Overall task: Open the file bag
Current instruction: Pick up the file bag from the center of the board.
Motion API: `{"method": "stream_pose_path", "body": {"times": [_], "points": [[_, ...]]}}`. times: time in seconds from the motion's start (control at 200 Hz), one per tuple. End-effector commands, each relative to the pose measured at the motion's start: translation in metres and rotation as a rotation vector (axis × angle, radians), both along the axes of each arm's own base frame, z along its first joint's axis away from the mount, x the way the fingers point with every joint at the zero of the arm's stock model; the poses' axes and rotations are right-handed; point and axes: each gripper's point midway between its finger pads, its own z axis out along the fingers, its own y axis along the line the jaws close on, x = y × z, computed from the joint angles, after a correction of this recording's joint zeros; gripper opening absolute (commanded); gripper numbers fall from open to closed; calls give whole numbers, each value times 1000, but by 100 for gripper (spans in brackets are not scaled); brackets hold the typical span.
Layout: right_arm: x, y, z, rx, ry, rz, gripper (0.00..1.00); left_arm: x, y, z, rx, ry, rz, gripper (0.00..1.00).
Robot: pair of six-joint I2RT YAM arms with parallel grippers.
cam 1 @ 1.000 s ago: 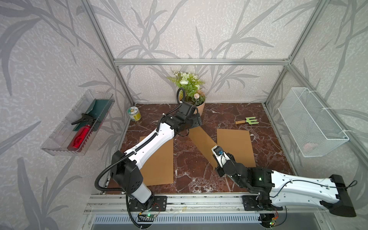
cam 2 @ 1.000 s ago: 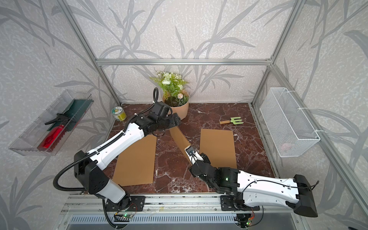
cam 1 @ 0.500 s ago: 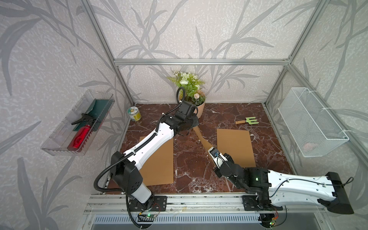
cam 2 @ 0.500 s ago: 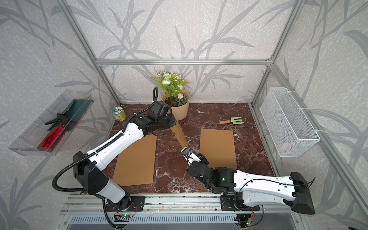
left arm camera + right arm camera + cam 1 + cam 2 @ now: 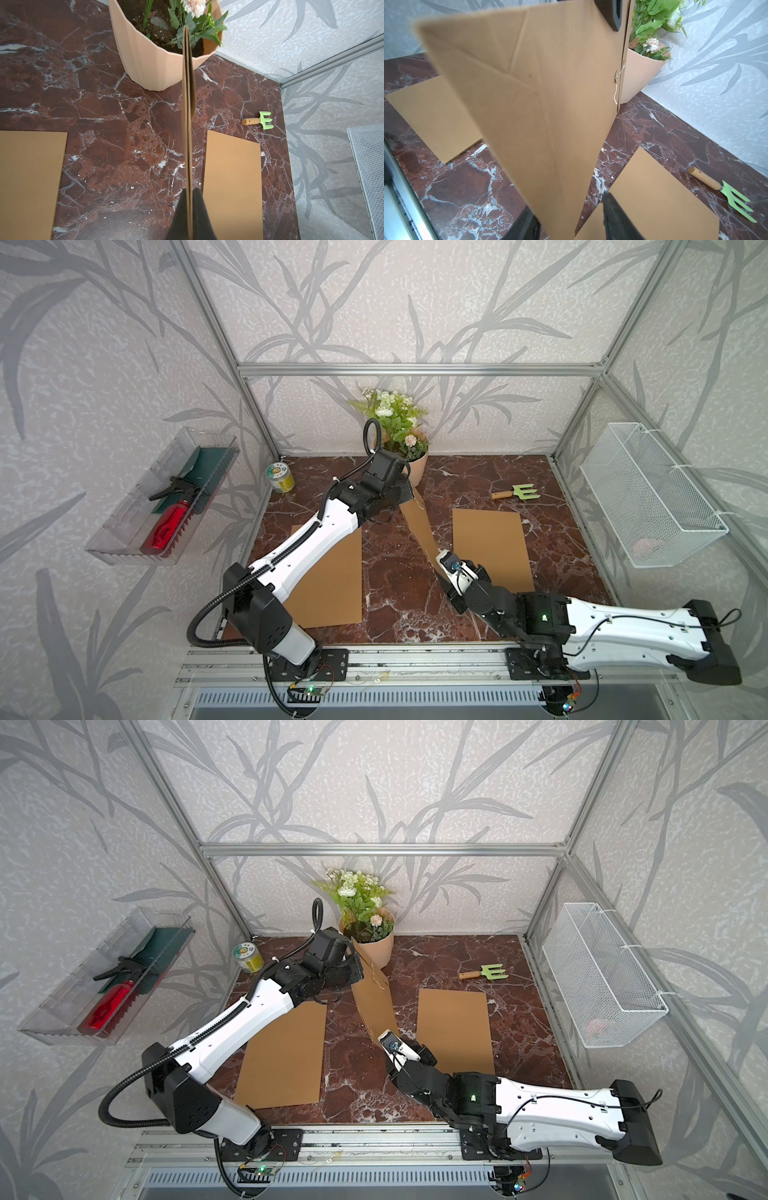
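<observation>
Left wrist view: left gripper [image 5: 188, 191] is pinched tight on the file bag [image 5: 188, 104], which stands on edge with its far end just in front of the flower pot [image 5: 145, 62]. Right gripper [image 5: 569, 202] has its jaws parted astride the bag's corner farthest from the pot, clamping nothing. String [image 5: 617, 83] hangs loose, so this is likely the flap-lifting step. Next, the right jaws need to catch the flap [image 5: 626, 31] at the pot end. Left arm is stretched toward the pot; right arm is low, reaching in.
</observation>
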Motion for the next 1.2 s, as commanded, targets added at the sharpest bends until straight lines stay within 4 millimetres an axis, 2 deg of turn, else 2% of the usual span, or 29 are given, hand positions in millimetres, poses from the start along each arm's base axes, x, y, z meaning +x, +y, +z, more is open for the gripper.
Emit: {"method": "stream_pose_path", "body": {"times": [0.0, 0.385, 0.605, 0.825, 0.88, 1.02, 1.195], "points": [[-8, -6, 6, 30, 23, 22, 51, 1, 10, 24, 5, -68, 28, 0], [-17, -27, -5, 55, 76, 29, 56, 14, 26, 55, 26, -160, 27, 0], [-7, -35, 4, 114, 57, -9, 65, 8, 15, 70, -37, -261, -69, 0], [20, -43, 5, 254, 235, -25, 67, -5, 9, 67, -64, -312, -157, 0], [33, -48, 6, 273, 262, -57, 68, -9, 8, 67, -68, -331, -181, 0], [55, -46, 6, 310, 340, -64, 69, -20, 4, 70, -89, -417, -249, 0], [88, -47, 9, 472, 447, -62, 69, -35, 2, 66, -98, -518, -322, 0]]}}
